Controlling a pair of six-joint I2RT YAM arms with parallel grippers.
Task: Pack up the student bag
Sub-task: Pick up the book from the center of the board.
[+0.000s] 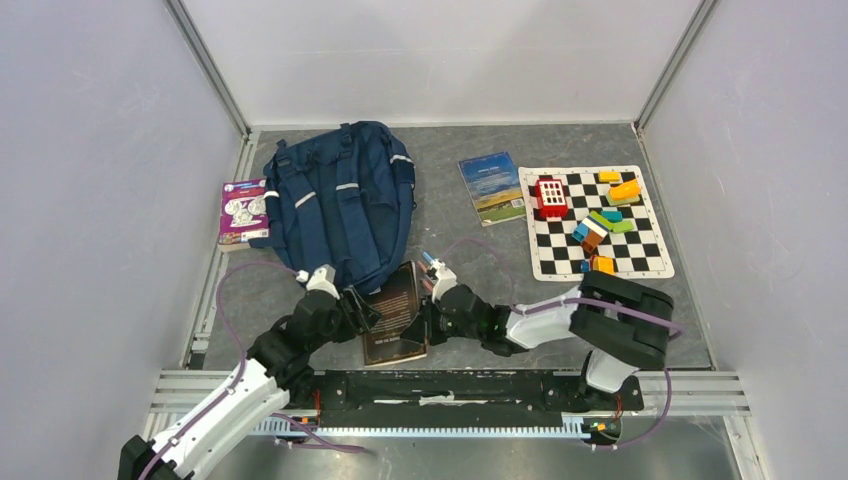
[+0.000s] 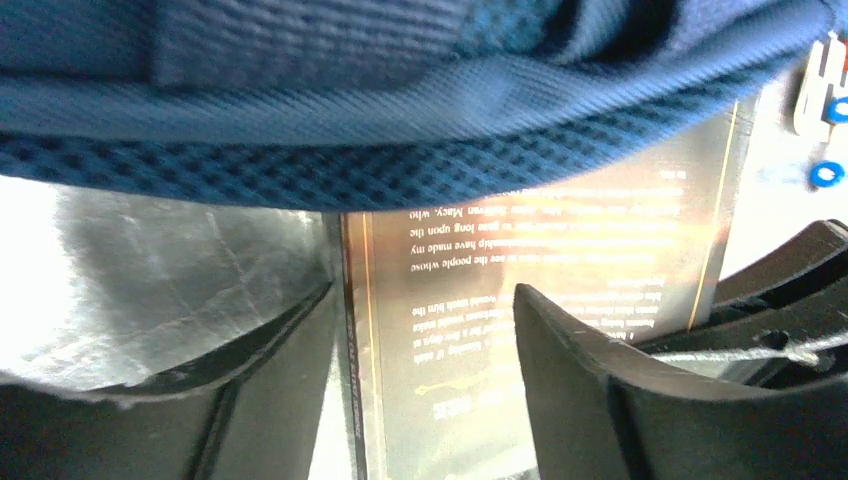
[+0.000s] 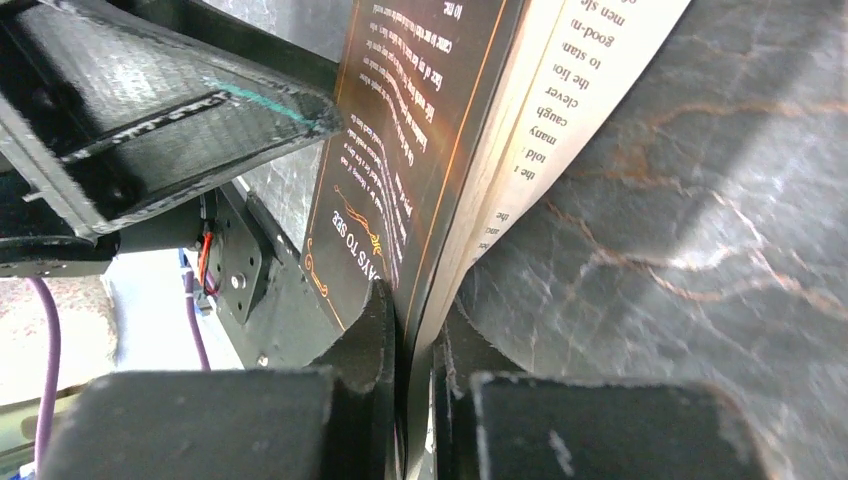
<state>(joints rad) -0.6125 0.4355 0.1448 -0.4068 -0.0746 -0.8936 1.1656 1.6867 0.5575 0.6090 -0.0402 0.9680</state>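
Observation:
The student bag (image 1: 340,195), navy with grey strips, lies straps-up at the back left, and its lower hem (image 2: 400,110) hangs over the top of the left wrist view. A dark book (image 1: 395,305) with gold lettering lies just in front of it. My left gripper (image 1: 362,308) is at the book's left edge, open. Its fingers (image 2: 590,390) straddle the spine (image 2: 350,330) with a gap showing beside it. My right gripper (image 1: 428,312) is shut on the book's right edge. The cover (image 3: 400,130) and pages are pinched between its fingertips (image 3: 372,330).
A purple booklet (image 1: 243,212) lies left of the bag against the wall rail. A landscape-cover book (image 1: 492,187) lies right of the bag. A chessboard mat (image 1: 640,255) at the right carries several coloured blocks and a red block (image 1: 551,197). Grey walls enclose three sides.

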